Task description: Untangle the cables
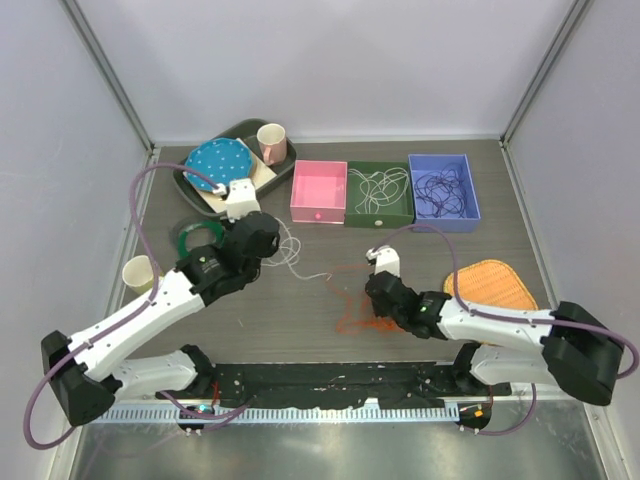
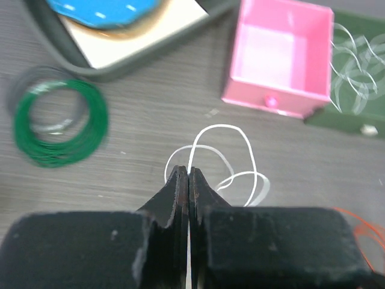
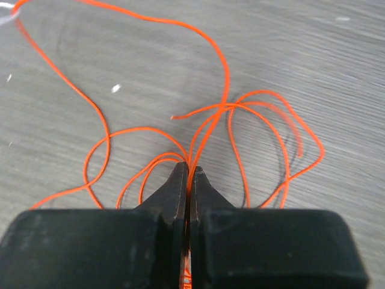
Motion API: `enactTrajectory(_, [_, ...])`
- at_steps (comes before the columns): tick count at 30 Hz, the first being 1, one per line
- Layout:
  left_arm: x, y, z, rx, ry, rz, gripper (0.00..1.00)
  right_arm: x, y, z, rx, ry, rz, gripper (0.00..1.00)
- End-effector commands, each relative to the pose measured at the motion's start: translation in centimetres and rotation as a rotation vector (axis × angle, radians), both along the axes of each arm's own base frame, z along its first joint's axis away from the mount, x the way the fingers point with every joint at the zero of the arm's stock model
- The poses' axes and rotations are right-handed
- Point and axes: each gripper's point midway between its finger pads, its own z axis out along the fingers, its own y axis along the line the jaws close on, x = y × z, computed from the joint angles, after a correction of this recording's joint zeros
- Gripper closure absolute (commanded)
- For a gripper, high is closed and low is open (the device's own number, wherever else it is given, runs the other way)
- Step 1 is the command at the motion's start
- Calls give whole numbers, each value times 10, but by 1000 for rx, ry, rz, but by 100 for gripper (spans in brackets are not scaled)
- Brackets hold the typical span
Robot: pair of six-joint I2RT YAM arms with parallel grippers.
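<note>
The left gripper (image 2: pixel 189 171) is pinched fully together on a white cable (image 2: pixel 224 129), whose loops hang in the air just ahead of its tips. The right gripper (image 3: pixel 189 168) is closed just as tight on an orange cable (image 3: pixel 224 72), which fans out in several overlapping loops on the bare wood. In the overhead view the white strand trails toward the orange one. They seem to meet near the middle, though the strands are too thin there to tell whether they are hooked or only touching.

If they are hooked, drawing the arms apart could cinch that spot into a knot, or pull a thin strand out from between the closed fingers. The orange loops cross each other right beside the fingertips, so a quick lift may draw them into a snarl. The white loops, if dragged left, could catch on the green coil (image 2: pixel 59 129).

Open room lies mostly between the arms and toward the near edge. The far side is lined by the pink box (image 1: pixel 318 190), the green box (image 1: pixel 379 212) and the blue box (image 1: pixel 443 218). A tray (image 1: pixel 188 182) and cup (image 1: pixel 140 272) crowd the left. A woven mat (image 1: pixel 490 285) lies beside the right arm.
</note>
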Motion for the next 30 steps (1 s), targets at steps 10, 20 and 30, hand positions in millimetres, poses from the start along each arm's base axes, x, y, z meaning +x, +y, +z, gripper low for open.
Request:
enactTrajectory(10, [-4,150,65,-33,-151,516,100,16,-147,82,174,-245,-738,99])
enactTrajectory(20, [-8,164,109,-36,-216,543,100,11,-170,102,233,-317,-824,99])
enactTrajectory(30, [34,50,157,-261,-264,-24,100,25,-84,82,321,-175,-411,99])
